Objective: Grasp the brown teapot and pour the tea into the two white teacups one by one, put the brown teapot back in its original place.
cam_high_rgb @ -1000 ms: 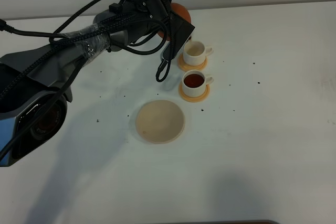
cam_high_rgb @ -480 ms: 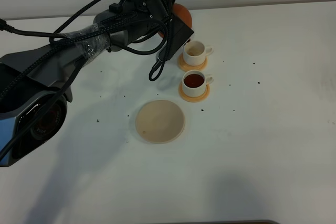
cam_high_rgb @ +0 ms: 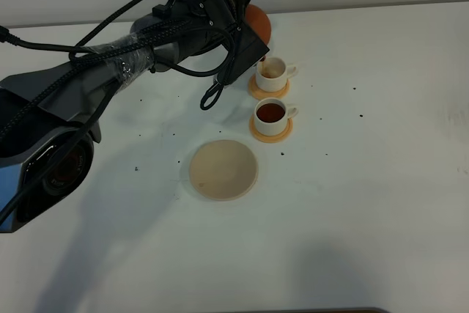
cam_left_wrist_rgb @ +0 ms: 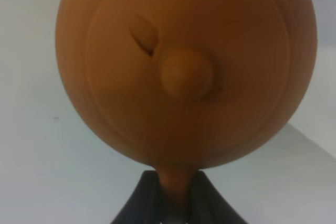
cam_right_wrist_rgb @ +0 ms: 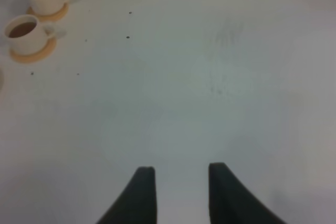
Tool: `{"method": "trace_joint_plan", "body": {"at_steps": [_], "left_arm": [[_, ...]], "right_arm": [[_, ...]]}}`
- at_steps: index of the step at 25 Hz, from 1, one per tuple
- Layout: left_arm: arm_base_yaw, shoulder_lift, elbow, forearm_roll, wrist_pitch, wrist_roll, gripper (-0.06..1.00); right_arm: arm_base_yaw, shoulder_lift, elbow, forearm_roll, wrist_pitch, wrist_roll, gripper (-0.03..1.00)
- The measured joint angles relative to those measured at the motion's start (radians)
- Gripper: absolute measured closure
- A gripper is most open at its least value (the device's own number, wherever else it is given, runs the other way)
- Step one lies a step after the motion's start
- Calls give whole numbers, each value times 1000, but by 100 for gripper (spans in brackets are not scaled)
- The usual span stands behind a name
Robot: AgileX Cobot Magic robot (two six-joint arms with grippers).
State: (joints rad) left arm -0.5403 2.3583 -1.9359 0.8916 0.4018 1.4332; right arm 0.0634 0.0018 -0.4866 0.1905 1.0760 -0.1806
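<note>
My left gripper (cam_left_wrist_rgb: 172,205) is shut on the loop handle of the brown teapot (cam_left_wrist_rgb: 184,66), which fills the left wrist view with its lid knob facing the camera. In the high view the teapot (cam_high_rgb: 259,24) is held tilted in the air just behind the far white teacup (cam_high_rgb: 273,70), spout towards it. The near white teacup (cam_high_rgb: 272,112) is full of dark tea. Both cups stand on small orange coasters. The large tan saucer (cam_high_rgb: 223,170) lies bare in front of them. My right gripper (cam_right_wrist_rgb: 181,192) is open and empty, above bare table away from the cups.
The left arm and its dangling cable loop (cam_high_rgb: 212,97) hang over the table left of the cups. The white table (cam_high_rgb: 366,181) carries small dark specks. The right wrist view shows both cups (cam_right_wrist_rgb: 31,17) at a distance.
My left arm has shifted the teapot a little to the right, closer over the far cup. The cable loop has swung left. The right gripper has not moved.
</note>
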Motion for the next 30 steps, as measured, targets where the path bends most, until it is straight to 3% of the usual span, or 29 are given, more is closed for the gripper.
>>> {"method": "trace_joint_plan", "body": {"at_steps": [12,30], "left_arm": [[0,0,0,-1,-34,67,83],[0,20,0,-2,-68,91,83]], "right_arm": [[0,0,0,0,0,0,73],[0,0,0,0,0,0,73]]}}
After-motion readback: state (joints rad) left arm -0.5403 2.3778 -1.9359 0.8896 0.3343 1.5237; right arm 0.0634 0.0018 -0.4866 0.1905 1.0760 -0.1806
